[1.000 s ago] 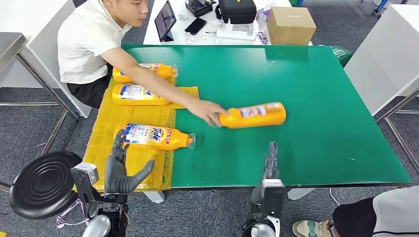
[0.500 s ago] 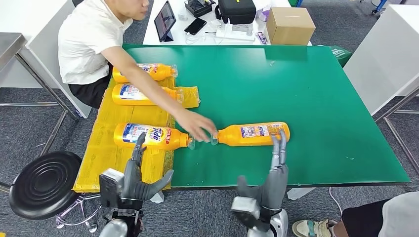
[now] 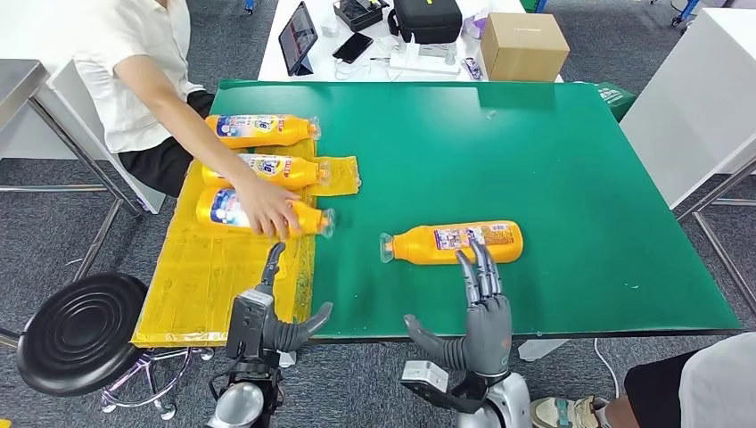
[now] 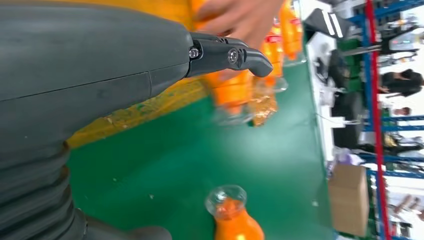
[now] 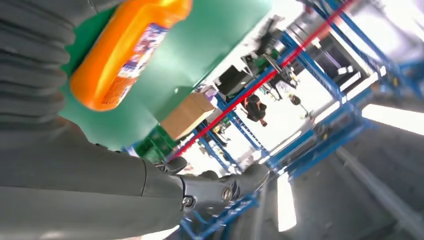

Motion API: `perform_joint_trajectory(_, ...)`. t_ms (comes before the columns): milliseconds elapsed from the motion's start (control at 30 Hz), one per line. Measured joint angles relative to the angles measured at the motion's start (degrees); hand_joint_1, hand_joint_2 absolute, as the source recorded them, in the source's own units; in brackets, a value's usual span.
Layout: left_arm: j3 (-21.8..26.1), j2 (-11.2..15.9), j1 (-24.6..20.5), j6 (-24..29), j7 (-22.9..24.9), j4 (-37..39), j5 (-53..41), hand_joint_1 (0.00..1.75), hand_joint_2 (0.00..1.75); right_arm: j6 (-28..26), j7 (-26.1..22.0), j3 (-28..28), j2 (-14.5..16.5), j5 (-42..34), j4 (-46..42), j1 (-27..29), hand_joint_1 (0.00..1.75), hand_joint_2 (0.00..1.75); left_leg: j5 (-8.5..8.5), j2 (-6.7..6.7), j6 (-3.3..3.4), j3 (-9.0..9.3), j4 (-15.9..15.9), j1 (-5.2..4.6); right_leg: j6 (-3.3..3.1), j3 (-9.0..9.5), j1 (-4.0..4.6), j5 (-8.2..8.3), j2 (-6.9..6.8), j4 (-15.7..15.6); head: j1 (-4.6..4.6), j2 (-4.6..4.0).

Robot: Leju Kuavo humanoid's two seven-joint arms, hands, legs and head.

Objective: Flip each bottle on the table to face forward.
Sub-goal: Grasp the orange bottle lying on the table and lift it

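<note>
Hovering open, fingers spread, the right hand nears the lone bottle; the left hand holds nothing.

An orange detergent bottle is lying on its side on the green bench, its clear cap pointing toward the yellow sheet. Three more orange bottles are lying sideways on that sheet, labels showing.

Person's hand over bottle
</note>
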Motion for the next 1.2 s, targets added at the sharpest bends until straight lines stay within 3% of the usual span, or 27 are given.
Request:
perform_joint_trajectory(300, 0.0, -0.4, -2.7, -3.5, -1.2, 4.5, 3.1, 0.00, 1.75, 0.0, 5.8, -7.9, -8.3, 13.0, 13.1, -9.9, 0.00, 1.75, 0.08, -0.02, 0.12, -0.04, 0.0, -0.15, 0.21, 0.01, -0.16, 0.14, 0.00, 0.0, -0.01, 0.00)
perform_joint_trajectory(733, -0.2, -0.5, -4.8, -4.0, -1.0, 7.1, 3.1, 0.00, 1.75, 0.0, 12.0, -9.9, -15.9, 14.0, 30.9, -21.0, 0.00, 1.75, 0.15, -0.02, 0.23, -0.11, 0.0, -0.17, 0.29, -0.02, -0.17, 0.19, 0.00, 0.0, -0.01, 0.00)
perform_joint_trajectory(900, -0.7, -0.9, -6.4, -4.7, -1.0, 8.4, 3.6, 0.00, 1.75, 0.0, 12.4, -9.7, -17.5, 14.3, 36.4, -25.8, 0.00, 1.75, 0.20, -0.05, 0.29, -0.11, 0.0, -0.20, 0.33, -0.01, -0.19, 0.22, -0.01, 0.0, -0.01, 0.00)
perform_joint_trajectory(1200, -1.4, -1.1, -7.4, -4.9, -1.0, 9.6, 3.9, 0.00, 1.75, 0.0, 14.4, -8.7, -18.6, 15.2, 41.8, -29.4, 0.00, 1.75, 0.20, -0.04, 0.30, -0.16, 0.0, -0.20, 0.33, -0.04, -0.18, 0.22, 0.00, 0.0, -0.03, 0.00)
